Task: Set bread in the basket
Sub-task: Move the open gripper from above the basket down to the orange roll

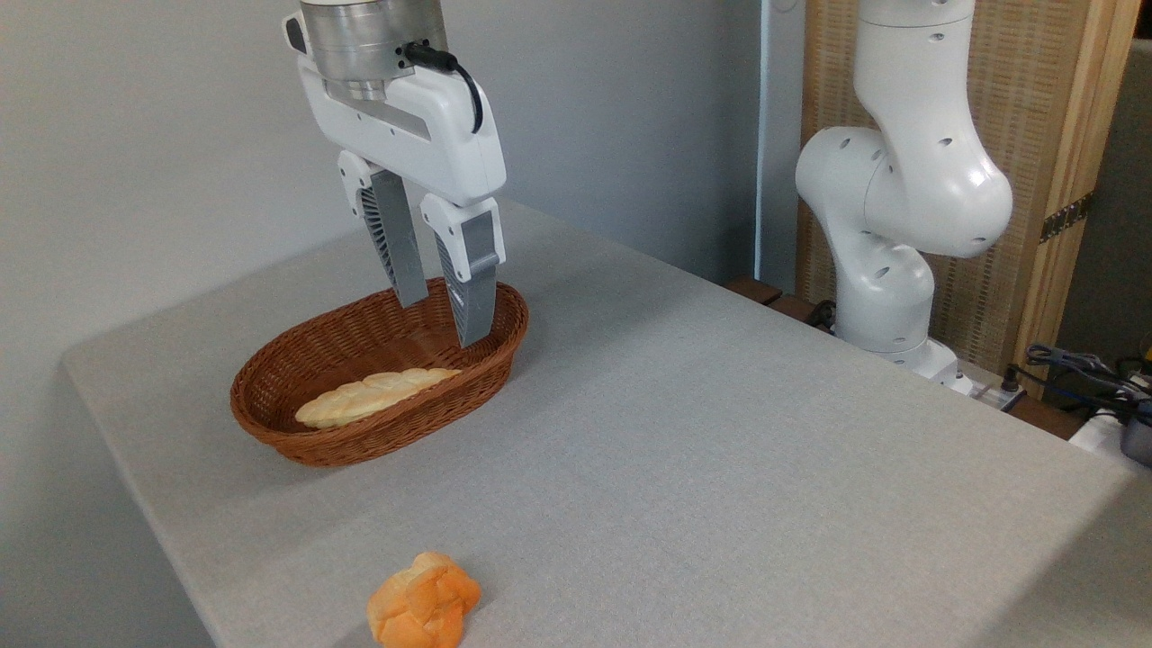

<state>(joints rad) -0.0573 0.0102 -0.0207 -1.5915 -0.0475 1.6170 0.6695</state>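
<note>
1. Surface: grey fabric-textured table (720, 468), matte, rounded corner at left. It runs from the near edge back to a plain grey wall.
2. Nearest: one small round orange knotted bun (424, 601), lumpy and soft-looking. It sits on the table at the near edge, well apart from everything else.
3. Mid-left: one oval brown woven wicker basket (297, 436), shallow with a rimmed edge, resting on the table.
4. Inside the basket: one long pale yellow braided loaf (373, 396), lying along the near wall. The bun is outside the basket.
5. Above the basket's far end: one white two-finger gripper (443, 322) with grey ribbed fingers (474, 306), pointing down. Fingers are spread with a clear gap, nothing between them. How high the tips hang over the rim, and whether they touch the basket, can't be judged.
6. Above the gripper: bare metal wrist cylinder with a black cable.
7. Far right: white glossy jointed arm column (900, 189) at the table's back edge.
8. Behind it: woven-panel screen in a light wood frame (1053, 135). A cluster of cables (1080, 369) lies at lower right.
</note>
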